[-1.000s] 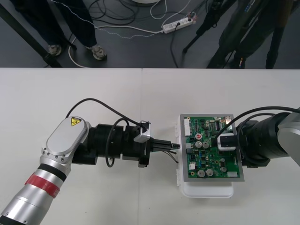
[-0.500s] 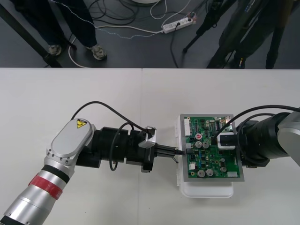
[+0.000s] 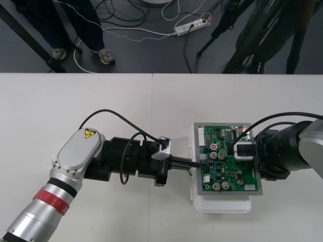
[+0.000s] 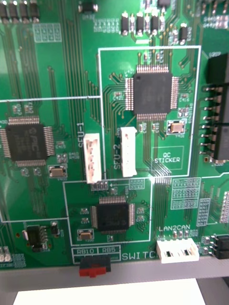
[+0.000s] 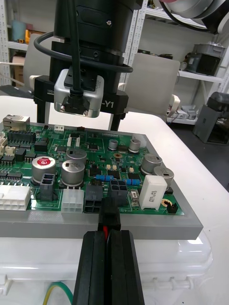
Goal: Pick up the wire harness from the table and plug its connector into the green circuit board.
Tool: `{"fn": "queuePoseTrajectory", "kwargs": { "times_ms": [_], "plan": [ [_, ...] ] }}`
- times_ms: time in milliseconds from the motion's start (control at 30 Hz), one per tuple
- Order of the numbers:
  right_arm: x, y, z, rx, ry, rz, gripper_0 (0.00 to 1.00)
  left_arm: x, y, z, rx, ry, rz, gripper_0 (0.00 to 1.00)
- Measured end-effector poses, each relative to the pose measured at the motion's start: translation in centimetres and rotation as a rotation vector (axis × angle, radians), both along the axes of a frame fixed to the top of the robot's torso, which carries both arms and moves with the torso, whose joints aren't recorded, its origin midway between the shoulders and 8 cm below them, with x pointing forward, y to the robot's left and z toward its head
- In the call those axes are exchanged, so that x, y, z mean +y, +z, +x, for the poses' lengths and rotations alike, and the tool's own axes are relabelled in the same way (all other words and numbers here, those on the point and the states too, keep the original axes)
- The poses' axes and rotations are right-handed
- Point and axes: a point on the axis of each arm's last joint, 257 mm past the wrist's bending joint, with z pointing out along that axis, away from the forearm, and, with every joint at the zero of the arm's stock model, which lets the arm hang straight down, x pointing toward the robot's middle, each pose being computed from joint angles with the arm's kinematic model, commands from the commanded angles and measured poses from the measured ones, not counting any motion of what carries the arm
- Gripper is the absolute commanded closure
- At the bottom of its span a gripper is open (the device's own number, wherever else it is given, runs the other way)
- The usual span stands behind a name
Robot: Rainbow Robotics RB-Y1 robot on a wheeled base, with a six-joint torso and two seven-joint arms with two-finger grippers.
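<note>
Front: green circuit board on its white base, right side of the bench. My left arm lies level, left jaws at the board's left edge. My right arm comes in from the right, right jaws just off the board's right edge. Right wrist: straight down on the board, chips, white headers, a red-black switch at its edge. Left wrist: left jaws clenched on the wire harness's black plug, red wire between my fingers. Plug sits against a black header at the near edge, white connector just beside; seated or not, can't tell. Green wire trails below, by the base. Right jaws stand at the far edge, released, nothing between.
</note>
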Motion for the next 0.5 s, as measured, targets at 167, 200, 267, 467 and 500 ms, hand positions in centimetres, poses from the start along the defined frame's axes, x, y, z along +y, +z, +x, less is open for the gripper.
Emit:
{"fn": "queuePoseTrajectory", "kwargs": {
  "times_ms": [167, 200, 267, 467, 500],
  "plan": [
    [0.01, 0.00, -0.01, 0.000, 0.001, 0.000, 0.00, 0.00, -0.02, 0.02, 0.000, 0.001, 0.000, 1.00],
    [0.01, 0.00, -0.01, 0.000, 0.001, 0.000, 0.00, 0.00, -0.02, 0.02, 0.000, 0.001, 0.000, 1.00],
    [0.02, 0.00, -0.01, 0.000, 0.002, 0.000, 0.00, 0.00, -0.02, 0.03, 0.000, 0.001, 0.000, 1.00],
    [0.06, -0.01, -0.04, 0.001, 0.013, -0.003, 0.00, 0.00, -0.02, 0.09, 0.000, 0.003, 0.000, 1.00],
    [0.07, -0.01, -0.05, 0.001, 0.018, -0.005, 0.00, 0.00, -0.02, 0.09, 0.000, 0.004, 0.000, 1.00]
  ]
}}
